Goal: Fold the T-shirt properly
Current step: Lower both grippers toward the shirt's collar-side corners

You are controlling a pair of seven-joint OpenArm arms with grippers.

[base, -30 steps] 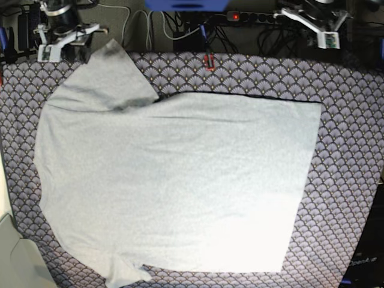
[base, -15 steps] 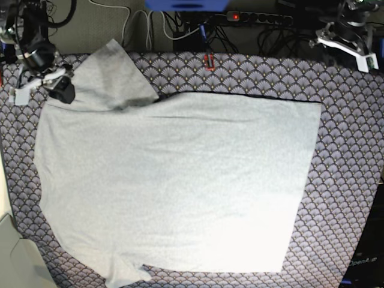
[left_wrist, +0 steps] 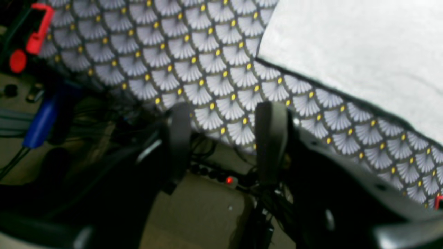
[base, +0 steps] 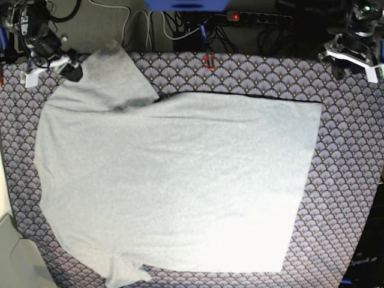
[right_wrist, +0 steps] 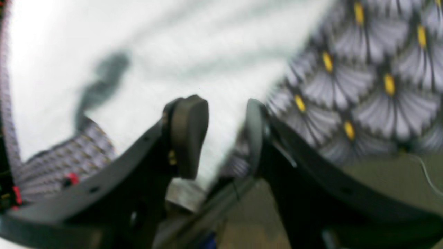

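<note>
the t-shirt (base: 180, 180) lies flat on the table cloth (base: 348, 156), left gripper (left_wrist: 223, 138) and right gripper (right_wrist: 226, 135) both spread, holding nothing

The pale grey T-shirt (base: 174, 180) lies spread flat (plain side up), one short sleeve angled out at each left-hand corner.
</note>
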